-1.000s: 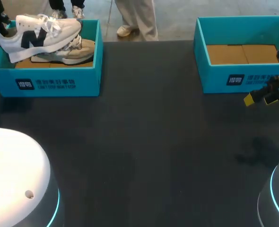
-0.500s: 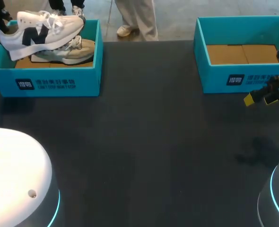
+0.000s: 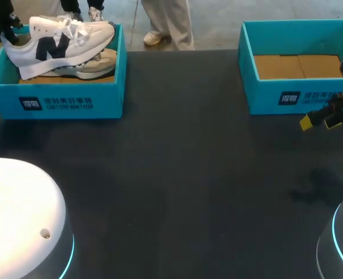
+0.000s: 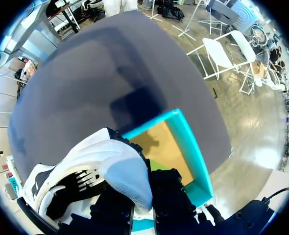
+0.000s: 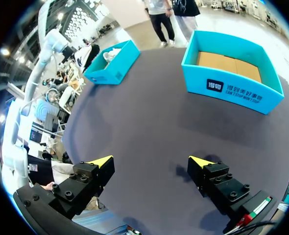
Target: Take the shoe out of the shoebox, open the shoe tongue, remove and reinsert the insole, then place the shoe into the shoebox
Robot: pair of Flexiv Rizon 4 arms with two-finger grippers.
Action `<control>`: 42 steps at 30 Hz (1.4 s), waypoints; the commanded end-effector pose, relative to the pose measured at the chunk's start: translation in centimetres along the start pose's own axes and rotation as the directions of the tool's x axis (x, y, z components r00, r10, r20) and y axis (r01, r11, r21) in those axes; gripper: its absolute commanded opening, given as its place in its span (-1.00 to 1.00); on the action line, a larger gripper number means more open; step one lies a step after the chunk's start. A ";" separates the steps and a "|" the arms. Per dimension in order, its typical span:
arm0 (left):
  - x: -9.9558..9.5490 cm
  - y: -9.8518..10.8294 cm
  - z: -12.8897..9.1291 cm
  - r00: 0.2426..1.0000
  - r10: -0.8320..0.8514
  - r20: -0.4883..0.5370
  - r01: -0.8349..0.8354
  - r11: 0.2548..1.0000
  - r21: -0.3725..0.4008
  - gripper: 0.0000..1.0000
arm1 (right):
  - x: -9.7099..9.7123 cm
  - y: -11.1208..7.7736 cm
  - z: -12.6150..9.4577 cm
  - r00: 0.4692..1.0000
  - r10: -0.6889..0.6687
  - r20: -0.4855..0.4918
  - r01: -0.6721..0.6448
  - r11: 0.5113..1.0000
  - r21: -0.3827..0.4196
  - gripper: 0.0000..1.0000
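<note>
A dark table (image 3: pixel 177 174) carries a teal cardboard shoebox (image 3: pixel 72 103); the white lace-up sneaker (image 3: pixel 61 43) hangs tilted just above it, heel apparently pinched by the left gripper (image 4: pixel 143 203); the right gripper (image 5: pixel 150 162) hovers, fingers spread wide, empty.

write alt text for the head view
The left gripper holds a white shoe tilted over the left box, where a second shoe lies. The right gripper hangs open before the empty right box, above a dark table.

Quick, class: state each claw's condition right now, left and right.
Left claw: shut on the white shoe.
Right claw: open, holding nothing.
</note>
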State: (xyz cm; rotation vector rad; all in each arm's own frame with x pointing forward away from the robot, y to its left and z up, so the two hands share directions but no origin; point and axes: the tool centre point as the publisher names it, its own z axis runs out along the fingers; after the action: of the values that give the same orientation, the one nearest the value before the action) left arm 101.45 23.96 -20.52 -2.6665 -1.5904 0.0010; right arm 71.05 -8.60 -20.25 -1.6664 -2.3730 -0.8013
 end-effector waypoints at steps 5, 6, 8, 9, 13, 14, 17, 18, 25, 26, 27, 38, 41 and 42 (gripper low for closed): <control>-4.7 -1.7 -1.0 0.999 0.022 -0.025 -0.022 1.000 0.002 -1.00 | 0.0 0.0 0.1 1.000 0.001 0.001 -0.001 1.000 0.001 1.00; -5.2 -1.9 -1.1 0.999 0.023 -0.025 -0.023 1.000 0.002 -1.00 | 0.0 0.0 0.1 1.000 0.001 0.001 -0.001 1.000 0.001 1.00; -6.3 -2.3 -1.3 0.999 0.026 -0.023 -0.026 1.000 0.002 -1.00 | 0.0 0.0 0.1 1.000 0.001 0.001 -0.001 1.000 0.001 1.00; -6.8 -2.5 -1.4 0.999 0.025 -0.021 -0.025 1.000 0.001 -1.00 | 0.0 0.0 0.1 1.000 0.001 0.001 -0.001 1.000 0.001 1.00; -9.2 -3.2 -1.6 1.000 0.019 -0.024 -0.019 1.000 0.012 -1.00 | 0.0 0.0 0.1 1.000 0.001 0.001 -0.001 1.000 0.001 1.00; -9.7 -3.4 -1.7 0.999 0.019 -0.025 -0.019 1.000 0.014 -1.00 | 0.0 0.0 0.1 1.000 0.001 0.001 -0.001 1.000 0.001 1.00; -11.6 -4.0 -1.8 0.999 0.024 -0.033 -0.023 0.999 0.024 -1.00 | 0.0 0.0 0.1 1.000 0.001 0.001 -0.001 1.000 0.001 1.00; -12.2 -4.1 -1.9 0.999 0.023 -0.037 -0.022 0.999 0.026 -1.00 | 0.0 0.0 0.1 1.000 0.001 0.001 -0.001 1.000 0.001 1.00; -16.2 -5.3 -2.5 0.999 0.028 -0.045 -0.027 0.999 0.036 -1.00 | 0.0 0.0 0.1 1.000 0.001 0.001 -0.001 1.000 0.001 1.00; -16.9 -5.5 -2.6 0.999 0.030 -0.044 -0.028 0.999 0.037 -1.00 | 0.0 0.0 0.1 1.000 0.001 0.001 -0.001 1.000 0.001 1.00; -17.5 -5.6 -2.6 0.998 0.034 -0.045 -0.032 0.999 0.040 -1.00 | 0.0 0.0 0.1 1.000 0.001 0.001 -0.001 1.000 0.001 1.00; -23.7 -8.2 -2.4 0.995 0.096 -0.025 -0.094 0.994 0.061 -1.00 | 0.0 0.0 0.1 1.000 0.001 0.001 -0.001 1.000 0.001 1.00; -25.0 -9.1 -2.3 0.994 0.112 -0.011 -0.111 0.992 0.064 -1.00 | 0.0 0.0 0.1 1.000 0.001 0.001 -0.001 1.000 0.001 1.00; -25.5 -9.4 -2.2 0.993 0.119 -0.003 -0.119 0.991 0.068 -1.00 | 0.0 0.0 0.1 1.000 0.001 0.001 -0.001 1.000 0.001 1.00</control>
State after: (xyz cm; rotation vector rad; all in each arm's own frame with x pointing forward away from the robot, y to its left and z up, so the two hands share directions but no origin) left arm 82.39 5.94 -18.50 -2.6883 -1.3986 0.0692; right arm 71.05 -8.60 -20.25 -1.6663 -2.3731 -0.8013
